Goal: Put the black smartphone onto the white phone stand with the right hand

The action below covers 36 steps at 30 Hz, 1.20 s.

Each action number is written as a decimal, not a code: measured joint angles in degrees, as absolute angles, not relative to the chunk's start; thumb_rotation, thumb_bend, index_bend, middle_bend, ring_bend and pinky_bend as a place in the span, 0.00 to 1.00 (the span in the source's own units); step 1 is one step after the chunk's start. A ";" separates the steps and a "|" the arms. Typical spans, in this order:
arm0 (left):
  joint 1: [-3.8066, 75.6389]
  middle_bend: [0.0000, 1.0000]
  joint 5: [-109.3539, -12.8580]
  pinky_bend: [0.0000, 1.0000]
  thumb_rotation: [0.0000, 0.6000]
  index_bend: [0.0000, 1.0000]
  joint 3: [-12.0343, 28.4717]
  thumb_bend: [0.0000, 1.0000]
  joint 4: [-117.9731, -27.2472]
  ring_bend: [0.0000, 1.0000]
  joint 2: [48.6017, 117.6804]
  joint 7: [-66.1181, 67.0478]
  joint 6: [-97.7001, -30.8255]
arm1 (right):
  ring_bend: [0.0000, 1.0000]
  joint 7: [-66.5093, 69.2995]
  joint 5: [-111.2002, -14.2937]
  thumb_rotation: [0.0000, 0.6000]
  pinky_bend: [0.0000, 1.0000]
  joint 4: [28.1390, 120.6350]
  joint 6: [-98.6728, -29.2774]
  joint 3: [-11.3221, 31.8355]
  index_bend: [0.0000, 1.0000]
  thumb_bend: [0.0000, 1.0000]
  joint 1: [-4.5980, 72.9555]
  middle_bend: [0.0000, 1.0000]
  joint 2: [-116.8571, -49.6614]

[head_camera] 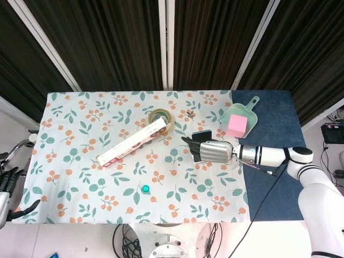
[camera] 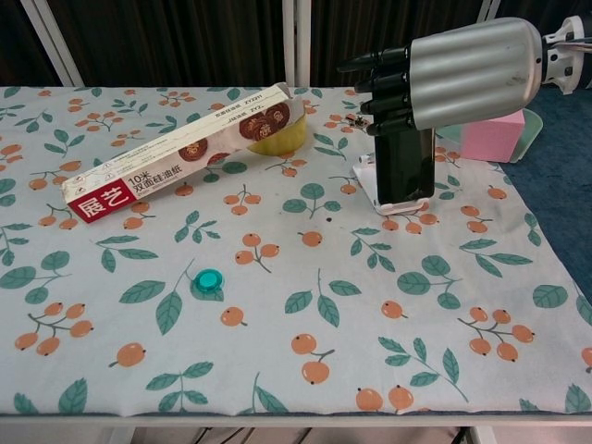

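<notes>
The black smartphone (camera: 403,166) stands upright on the white phone stand (camera: 368,185), right of the table's middle; it also shows in the head view (head_camera: 203,135). My right hand (camera: 444,74) holds the phone by its upper part and hides it. Its dark fingers (camera: 375,88) stretch out to the left past the phone, gripping it. In the head view the right hand (head_camera: 210,151) lies just in front of the phone. My left hand (head_camera: 6,185) hangs off the table's left edge, fingers apart, holding nothing.
A long red-and-white foil box (camera: 176,153) lies left of the stand, with a yellow tape roll (camera: 277,137) behind its end. A teal cap (camera: 210,277) sits nearer me. A pink block (camera: 492,137) rests in a green scoop (head_camera: 239,115) to the right.
</notes>
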State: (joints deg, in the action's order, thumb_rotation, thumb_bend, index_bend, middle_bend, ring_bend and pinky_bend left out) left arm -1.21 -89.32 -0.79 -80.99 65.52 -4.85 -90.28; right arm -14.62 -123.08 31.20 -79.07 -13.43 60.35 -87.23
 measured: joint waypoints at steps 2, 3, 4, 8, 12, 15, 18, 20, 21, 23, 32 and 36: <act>-1.22 0.07 -89.34 0.20 0.28 0.11 -0.81 0.13 -80.96 0.10 65.50 -4.80 -90.26 | 0.11 -14.58 -123.10 1.00 0.00 31.05 -79.21 -13.82 0.48 0.36 60.28 0.22 -87.22; -1.22 0.07 -89.35 0.20 0.29 0.11 -0.80 0.13 -80.96 0.10 65.49 -4.78 -90.28 | 0.09 -14.54 -123.04 1.00 0.00 31.03 -79.26 -13.93 0.45 0.35 60.22 0.20 -87.21; -1.23 0.07 -89.36 0.20 0.29 0.11 -0.79 0.13 -81.00 0.10 65.47 -4.77 -90.32 | 0.06 -14.51 -122.93 1.00 0.00 31.03 -79.28 -13.98 0.41 0.35 60.15 0.18 -87.21; -1.22 0.07 -89.41 0.20 0.29 0.11 -0.78 0.13 -81.19 0.10 65.34 -4.58 -90.33 | 0.00 -15.13 -122.38 1.00 0.00 31.12 -78.95 -14.06 0.06 0.31 60.01 0.03 -87.09; -1.21 0.07 -89.52 0.20 0.29 0.11 -0.82 0.13 -81.41 0.10 65.26 -4.34 -90.34 | 0.00 -15.19 -121.98 1.00 0.00 32.06 -78.62 -14.19 0.00 0.25 60.06 0.00 -86.56; -1.17 0.07 -89.53 0.20 0.29 0.11 -0.80 0.13 -81.62 0.10 65.19 -4.25 -90.30 | 0.00 -15.28 -121.59 1.00 0.00 33.08 -78.51 -14.19 0.00 0.21 60.06 0.00 -86.05; -1.12 0.07 -89.61 0.20 0.30 0.11 -0.79 0.13 -81.78 0.10 65.14 -4.18 -90.29 | 0.00 -15.53 -121.21 1.00 0.00 34.12 -78.39 -14.13 0.00 0.18 60.02 0.00 -85.44; -1.09 0.07 -89.69 0.20 0.30 0.11 -0.78 0.13 -81.89 0.10 65.11 -4.08 -90.31 | 0.00 -15.67 -120.92 1.00 0.00 34.88 -78.58 -13.99 0.00 0.18 59.92 0.00 -85.00; -1.08 0.07 -89.69 0.20 0.30 0.11 -0.78 0.13 -81.93 0.10 65.11 -4.05 -90.31 | 0.00 -15.75 -120.79 1.00 0.00 35.21 -78.83 -13.90 0.00 0.18 59.83 0.00 -84.80; -1.09 0.07 -89.67 0.20 0.30 0.11 -0.78 0.13 -81.96 0.10 65.10 -4.06 -90.30 | 0.00 -16.00 -120.43 1.00 0.00 36.04 -79.59 -13.62 0.00 0.18 59.50 0.00 -84.27; -1.11 0.07 -89.61 0.20 0.30 0.11 -0.59 0.13 -81.92 0.10 65.00 -4.28 -90.57 | 0.00 -16.34 -116.12 1.00 0.00 42.71 -85.96 -10.36 0.00 0.16 55.40 0.00 -80.44; -1.13 0.07 -89.46 0.20 0.30 0.11 -0.56 0.13 -81.83 0.10 64.96 -4.53 -90.48 | 0.00 -16.34 -111.04 1.00 0.00 50.10 -87.52 -8.32 0.00 0.19 51.32 0.00 -77.64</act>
State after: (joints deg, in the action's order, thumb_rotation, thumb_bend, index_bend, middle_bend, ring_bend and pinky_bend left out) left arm -1.13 -89.46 -0.56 -81.83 64.96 -4.53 -90.48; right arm -16.34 -111.04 50.10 -87.52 -8.32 51.32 -77.64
